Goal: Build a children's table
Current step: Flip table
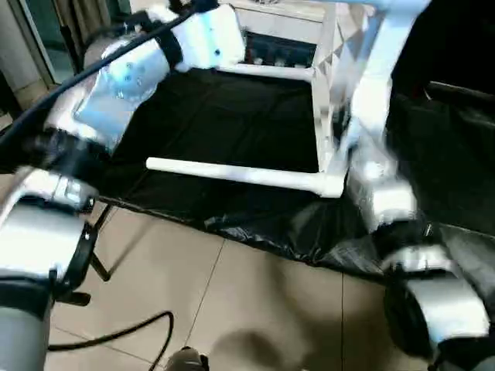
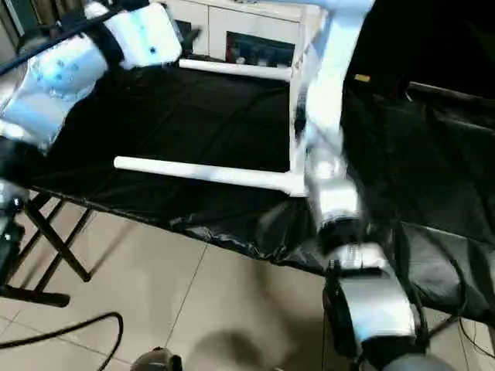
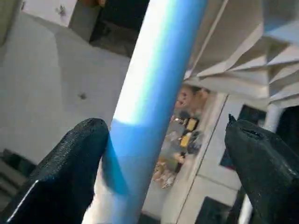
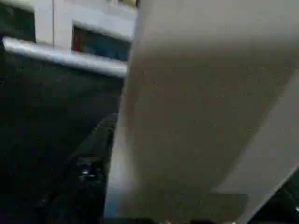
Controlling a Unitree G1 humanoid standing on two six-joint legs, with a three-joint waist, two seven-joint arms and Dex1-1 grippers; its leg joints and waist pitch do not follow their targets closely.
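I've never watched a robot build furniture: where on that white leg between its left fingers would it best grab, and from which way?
Probably mid-shaft of the leg: it's a smooth round tube. The left gripper is open with one finger on each side, so closing squarely across it from here should hold.

Beige tiled floor (image 1: 232,301) reflecting light. Black sheet (image 1: 232,131) covering work table, drooping over near edge. White glass-doored cabinet (image 2: 259,35) standing behind. Black cable (image 1: 116,336) trailing across tiles. Folding stand legs (image 2: 54,255) showing below table.
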